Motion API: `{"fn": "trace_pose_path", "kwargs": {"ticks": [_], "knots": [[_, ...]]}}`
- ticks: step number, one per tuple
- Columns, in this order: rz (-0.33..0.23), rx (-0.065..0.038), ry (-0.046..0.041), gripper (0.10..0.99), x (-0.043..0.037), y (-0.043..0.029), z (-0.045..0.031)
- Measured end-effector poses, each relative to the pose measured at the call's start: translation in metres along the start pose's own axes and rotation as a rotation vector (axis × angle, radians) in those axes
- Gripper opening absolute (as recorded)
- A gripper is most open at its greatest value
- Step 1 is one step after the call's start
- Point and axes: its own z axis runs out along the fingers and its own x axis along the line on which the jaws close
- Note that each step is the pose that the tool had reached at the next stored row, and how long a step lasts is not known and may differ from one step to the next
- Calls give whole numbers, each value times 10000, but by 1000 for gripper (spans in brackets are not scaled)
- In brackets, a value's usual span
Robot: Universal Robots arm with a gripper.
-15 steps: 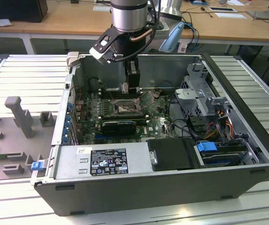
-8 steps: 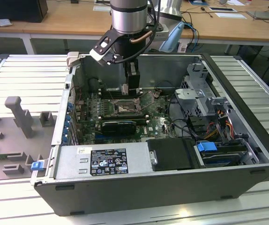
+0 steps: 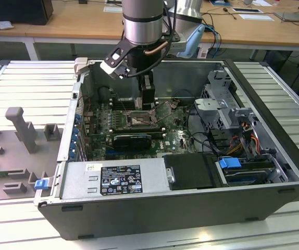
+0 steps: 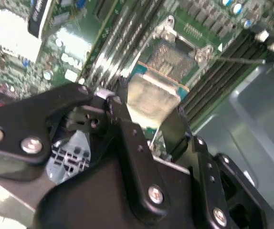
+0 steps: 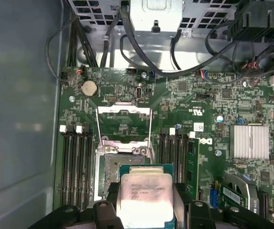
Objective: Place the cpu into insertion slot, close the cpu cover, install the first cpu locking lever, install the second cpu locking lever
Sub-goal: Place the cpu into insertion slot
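My gripper (image 3: 147,100) reaches down into the open computer case and hangs just above the motherboard's insertion slot (image 3: 139,121). It is shut on the cpu (image 5: 145,193), a flat silvery square chip on a green base, clamped by two opposite edges between the black fingers (image 5: 181,202). In the first wrist view the chip partly overlaps the insertion slot (image 5: 109,167), whose grey contact field lies bare. The cpu cover (image 5: 123,109) is swung open and stands tilted up beyond the slot. The second wrist view shows the cpu (image 4: 153,98) held a little short of the slot (image 4: 175,55).
Black memory slots (image 5: 75,167) flank the socket on both sides. A silver heatsink (image 5: 249,140) and black cables (image 5: 142,52) lie nearby. A power supply (image 3: 118,177) and drive cage (image 3: 222,99) fill the case's other parts. A grey fixture (image 3: 19,130) stands at the exterior view's left.
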Motion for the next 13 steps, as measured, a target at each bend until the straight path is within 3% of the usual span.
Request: {"fn": "trace_pose_path", "kwargs": {"ticks": [5, 9, 13], "knots": [[4, -1, 11, 525, -1, -7, 83], [615, -8, -38, 525, -1, -10, 125], [658, -10, -37, 525, -2, -14, 158]]}}
